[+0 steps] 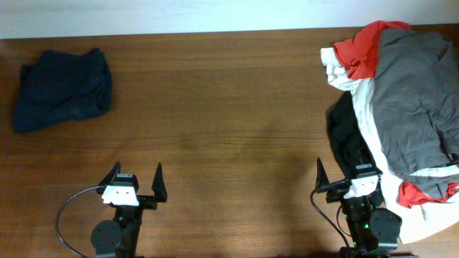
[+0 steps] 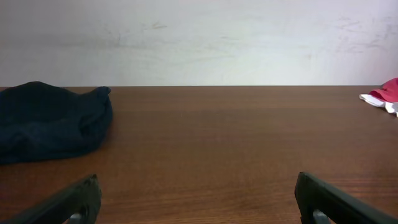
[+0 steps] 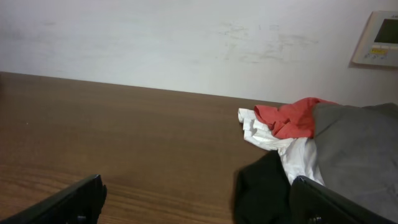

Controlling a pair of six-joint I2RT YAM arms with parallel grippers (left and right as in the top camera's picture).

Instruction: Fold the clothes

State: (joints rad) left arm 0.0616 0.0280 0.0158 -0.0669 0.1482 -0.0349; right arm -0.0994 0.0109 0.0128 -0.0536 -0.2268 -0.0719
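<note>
At the near edge the left gripper (image 1: 137, 173) and right gripper (image 1: 348, 173) both stand spread wide, empty. A black cable (image 1: 68, 206) loops beside the left arm. Bare wooden table (image 1: 229, 107) stretches ahead. The clothes crowd the right gripper's right finger: a black garment (image 1: 346, 136) nearest, then white (image 1: 362, 107), a rumpled grey one (image 1: 416, 100) on top, red (image 1: 366, 46) farthest. Far left (well apart) lies a crumpled navy garment (image 1: 61, 89). A wall panel (image 3: 379, 37) hangs behind.

Brown wooden table (image 1: 229, 107), white wall (image 3: 155, 43), wall panel (image 3: 379, 37)
</note>
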